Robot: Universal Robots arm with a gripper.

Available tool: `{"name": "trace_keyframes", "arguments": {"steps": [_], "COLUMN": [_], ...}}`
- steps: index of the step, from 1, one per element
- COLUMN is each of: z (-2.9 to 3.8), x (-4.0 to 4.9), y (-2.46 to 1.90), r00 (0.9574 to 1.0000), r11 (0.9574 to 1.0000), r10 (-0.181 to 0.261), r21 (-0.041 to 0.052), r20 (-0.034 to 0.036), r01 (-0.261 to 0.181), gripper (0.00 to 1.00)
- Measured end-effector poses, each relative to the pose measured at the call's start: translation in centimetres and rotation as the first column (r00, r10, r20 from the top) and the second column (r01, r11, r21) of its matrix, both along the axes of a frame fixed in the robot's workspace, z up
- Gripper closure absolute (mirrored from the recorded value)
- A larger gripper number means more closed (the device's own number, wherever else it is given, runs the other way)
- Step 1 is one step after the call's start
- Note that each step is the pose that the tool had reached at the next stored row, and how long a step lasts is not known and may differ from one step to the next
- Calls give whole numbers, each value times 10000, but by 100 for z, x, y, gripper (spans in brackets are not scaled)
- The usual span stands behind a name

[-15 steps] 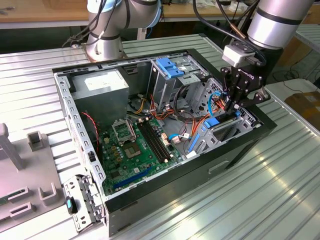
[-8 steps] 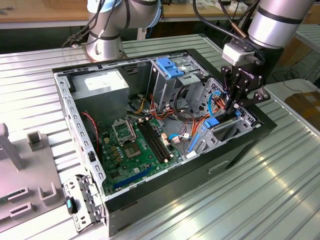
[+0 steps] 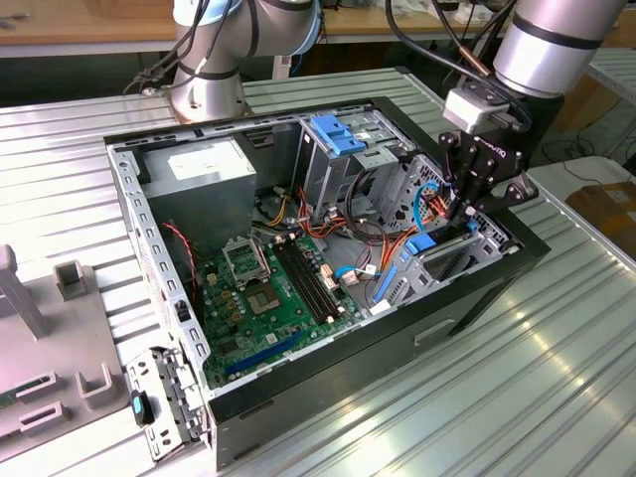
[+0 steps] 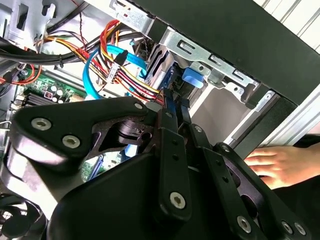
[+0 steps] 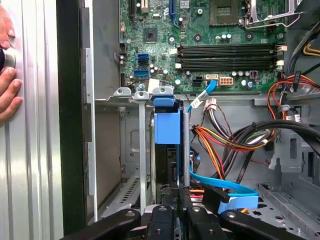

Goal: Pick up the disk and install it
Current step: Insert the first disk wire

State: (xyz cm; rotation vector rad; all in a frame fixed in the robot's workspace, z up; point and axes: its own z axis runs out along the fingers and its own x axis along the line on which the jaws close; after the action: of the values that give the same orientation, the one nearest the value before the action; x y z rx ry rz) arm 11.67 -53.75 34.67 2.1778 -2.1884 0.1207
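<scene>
**Student:** Reading the exterior view first, where is the claw [image 3: 459, 211]?

**Instructor:** It reaches down into the open computer case [image 3: 328, 370], at the drive bay on the exterior view's right. The case lies on its side on the ribbed metal table [image 3: 497, 407].

**Student:** And the disk [image 5: 167, 127]?

**Instructor:** It stands on edge in a slot of the bay, between two upright metal rails. In the first wrist view it appears edge-on, as a narrow strip with its blue plastic frame facing the camera. The end of the disk nearest the claw [image 5: 174, 196] lies between the fingertips. Its far end points toward the motherboard [image 5: 210, 45].

**Student:** How do the jaws stand?

**Instructor:** They are drawn close together and clamped on the near end of the disk. In the second wrist view the two slim fingers [image 4: 169, 102] run side by side toward the blue frame [image 4: 192, 79].

**Student:** What lies around the grasp?

**Instructor:** A flat blue cable [image 5: 225, 189] passes just beside the claw, and a bundle of red, orange and yellow wires [image 5: 225, 140] hangs near it. A person's hand [image 5: 7, 95] rests on the table outside the black case wall, well apart from the disk.
</scene>
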Motion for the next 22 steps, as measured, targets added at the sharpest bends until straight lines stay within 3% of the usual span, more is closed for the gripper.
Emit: {"name": "trace_keyframes", "arguments": {"steps": [3, 7, 9, 14, 16, 22], "z": [-19, -38, -27, 25, 26, 26], "x": [0, 0, 0, 0, 3, 5], "y": [-1, -3, -3, -3, -17, -44], "r00": [10000, 10000, 10000, 10000, 10000, 10000], "r11": [10000, 9999, 9998, 9998, 9990, 9989], "r10": [0, 0, 0, 0, 0, 0], "r21": [8, 113, 192, 216, 445, 462], "r20": [0, 0, 0, 0, 1, 0], "r01": [0, 0, 0, 0, 0, 0], "gripper": [84, 84, 84, 84, 84, 84]}}
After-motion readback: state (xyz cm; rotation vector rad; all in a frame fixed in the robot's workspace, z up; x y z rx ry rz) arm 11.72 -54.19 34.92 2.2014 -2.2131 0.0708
